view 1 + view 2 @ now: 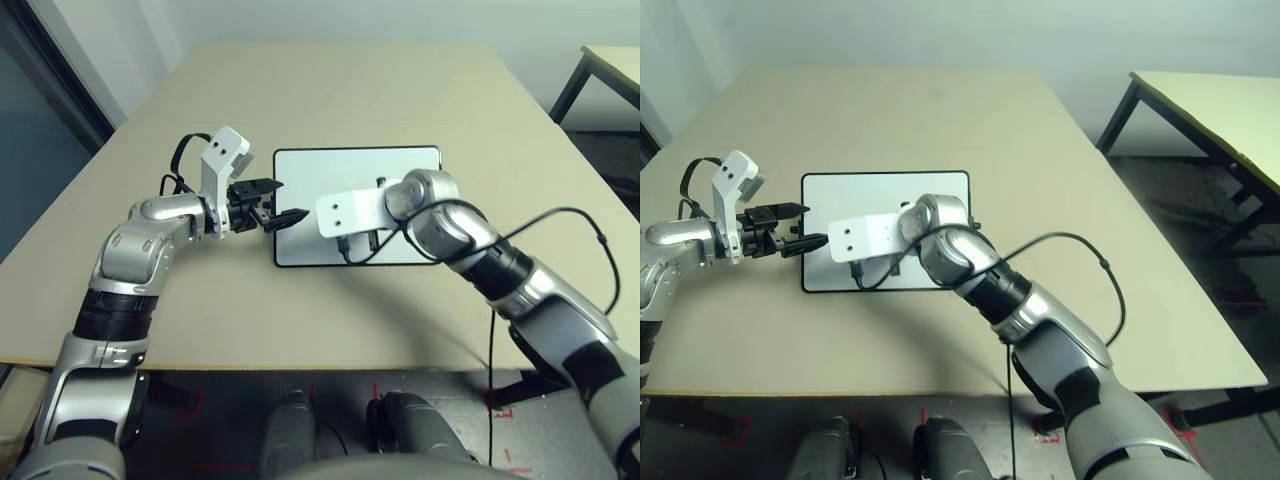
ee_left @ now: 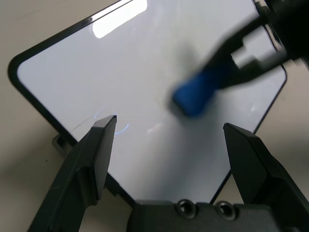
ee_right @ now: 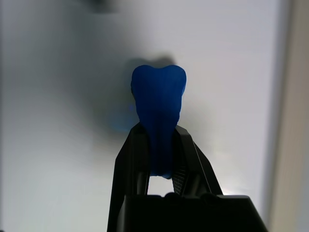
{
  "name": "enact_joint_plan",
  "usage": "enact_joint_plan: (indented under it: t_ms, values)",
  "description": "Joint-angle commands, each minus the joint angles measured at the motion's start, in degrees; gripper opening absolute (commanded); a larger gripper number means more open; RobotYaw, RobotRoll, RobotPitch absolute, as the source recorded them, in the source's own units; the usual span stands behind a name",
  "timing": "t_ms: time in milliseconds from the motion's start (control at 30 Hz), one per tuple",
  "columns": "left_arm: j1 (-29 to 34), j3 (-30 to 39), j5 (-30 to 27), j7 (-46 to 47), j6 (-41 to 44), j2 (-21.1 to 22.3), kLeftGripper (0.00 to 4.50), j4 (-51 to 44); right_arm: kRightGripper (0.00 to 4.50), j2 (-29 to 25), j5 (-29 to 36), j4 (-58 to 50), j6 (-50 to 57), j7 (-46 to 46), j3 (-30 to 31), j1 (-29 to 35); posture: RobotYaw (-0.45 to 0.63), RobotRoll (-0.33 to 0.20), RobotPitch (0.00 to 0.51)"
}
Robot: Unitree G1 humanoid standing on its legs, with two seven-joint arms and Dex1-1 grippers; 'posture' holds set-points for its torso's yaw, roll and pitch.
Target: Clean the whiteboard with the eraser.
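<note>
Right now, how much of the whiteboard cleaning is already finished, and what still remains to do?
Done: the right tool is shut on the small bright blue eraser block, and most of the white rectangular board with the thin black frame looks clean. In hand: the eraser is against or just above the board, which one is unclear. Left: faint blue marks near the open left tool at the board's edge.

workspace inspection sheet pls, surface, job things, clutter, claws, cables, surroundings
surface: beige table, bare around the board
job's things: whiteboard flat on the table, faint marks near one corner; blue eraser over the board's white face
clutter: nothing seen
claws: left claw open, at the board's left edge, holding nothing; right claw shut on the eraser
cables: black cable looping off the right forearm
surroundings: second table to the right, grey floor
</note>
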Motion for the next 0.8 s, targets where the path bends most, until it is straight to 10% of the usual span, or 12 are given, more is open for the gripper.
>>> enact_joint_plan:
  t_ms: [33, 333, 800]
  values:
    - [0.0, -0.1, 0.3, -0.1, -0.1, 0.1, 4.5, 0.6, 0.6, 1.2, 0.0, -0.7, 2.5, 0.6, -0.5, -1.5, -0.01, 0.0, 0.044]
    - [-0.1, -0.2, 0.2, -0.2, -0.1, 0.1, 4.5, 0.5, 0.6, -6.4, -2.0, -20.2, 11.2, 11.8, 6.2, 7.4, -0.02, 0.0, 0.045]
    - [-0.5, -0.6, 0.2, -0.5, 0.1, 0.1, 4.5, 0.5, 0.6, 0.6, 0.5, -1.2, 5.0, 0.8, -0.3, -1.7, -0.02, 0.0, 0.045]
